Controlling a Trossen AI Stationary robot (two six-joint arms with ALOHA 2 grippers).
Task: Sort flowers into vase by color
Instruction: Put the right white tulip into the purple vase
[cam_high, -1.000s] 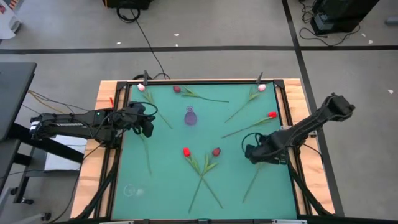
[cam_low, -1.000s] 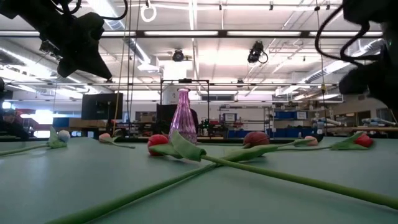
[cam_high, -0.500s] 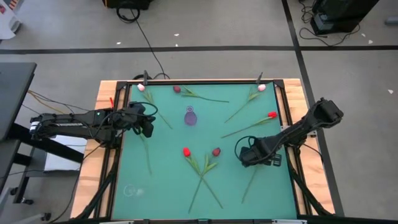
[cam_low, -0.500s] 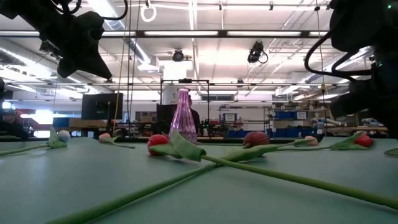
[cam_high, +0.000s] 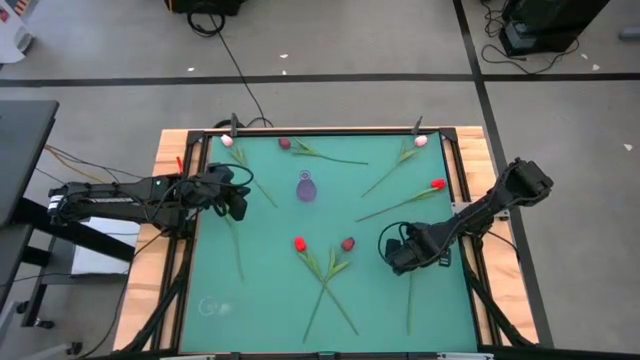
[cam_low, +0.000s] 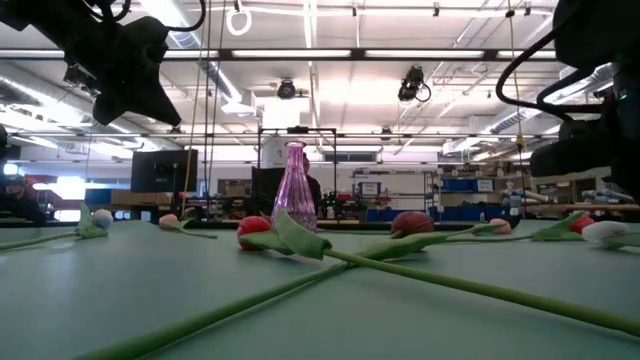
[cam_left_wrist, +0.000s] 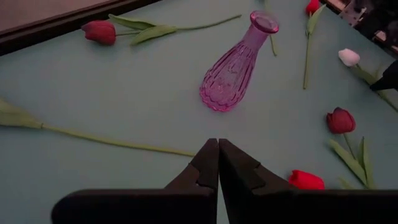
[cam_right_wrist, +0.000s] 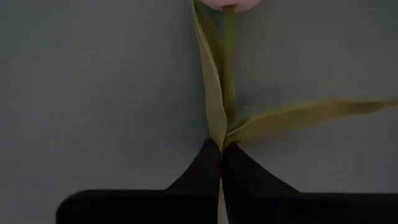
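My right gripper (cam_high: 393, 256) is low over the mat's right half, shut on a white tulip (cam_right_wrist: 225, 74). Its pale bud (cam_low: 605, 232) shows low by the mat, and its stem (cam_high: 408, 300) trails toward the near edge. The purple glass vase (cam_high: 305, 187) stands upright at mid-table. My left gripper (cam_high: 238, 205) hangs shut above the mat's left edge, holding nothing. Other flowers lie flat on the mat: a red one (cam_high: 299, 243) and a dark red one (cam_high: 347, 243) with crossed stems, and a red one (cam_high: 438, 185) at the right. My right gripper pinches the white tulip's stem between its two fingers, at the joint where the leaves branch off (cam_right_wrist: 222, 142), a little below the bud. The fingers come from above, pointing almost straight down. Whether the bud end is clear of the mat I cannot tell.
More flowers lie along the far edge: a dark red one (cam_high: 285, 144), a pale one (cam_high: 227, 140) at the far left corner, a pink one (cam_high: 421, 141) at the far right. A long stem (cam_high: 236, 250) lies near the left edge. The mat's near left corner (cam_high: 230, 310) is bare.
My right gripper has gone a little toward the table's left edge and taken hold of the white tulip. The tulip has turned about on the mat. Its stem's free end has swung toward the right edge, and its bud has come into the low view.
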